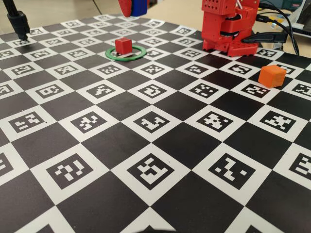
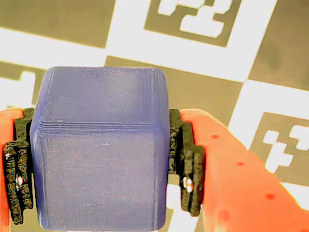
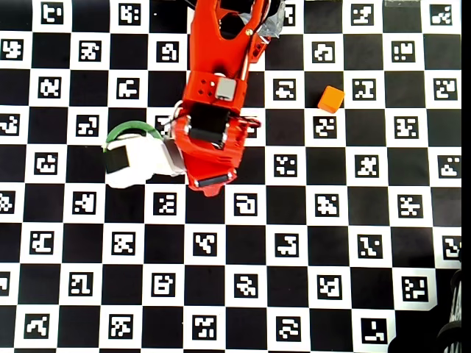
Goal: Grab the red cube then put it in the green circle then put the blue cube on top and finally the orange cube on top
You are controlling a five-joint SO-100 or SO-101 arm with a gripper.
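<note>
Both fingers of the pincer (image 2: pixel 101 179) clamp the blue cube (image 2: pixel 101 145) between them.

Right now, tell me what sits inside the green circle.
In the fixed view, the red cube sits inside the green circle, nothing stacked on it. The pincer grips the blue cube. In the overhead view the arm covers most of the ring.

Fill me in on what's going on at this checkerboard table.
A red robot arm is stacking cubes. Its gripper is shut on the blue cube, held up in the air above the board. The red cube already sits inside the green circle. The orange cube waits untouched on the marker board, off to the right in the fixed view.
</note>
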